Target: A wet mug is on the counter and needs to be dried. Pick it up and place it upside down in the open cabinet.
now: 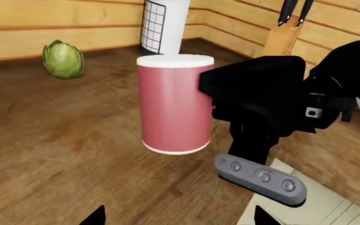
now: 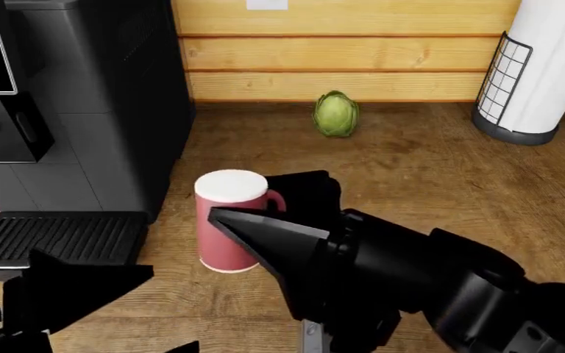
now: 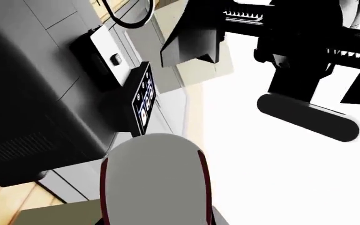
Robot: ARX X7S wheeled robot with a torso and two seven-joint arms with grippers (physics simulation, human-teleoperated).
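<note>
The dark-pink mug with a white rim is upside down by the counter front, handle to the right. My right gripper is shut on the mug from its right side. In the left wrist view its black body presses against the mug. In the right wrist view the mug's pale face fills the space between the jaws. I cannot tell whether the mug rests on the counter or hangs just above it. My left gripper is open and empty, low and in front of the mug. The open cabinet is out of view.
A black coffee machine with a drip tray stands left of the mug. A green leafy vegetable lies by the plank wall. A white cylinder with a grid stands back right. A knife block stands beyond it.
</note>
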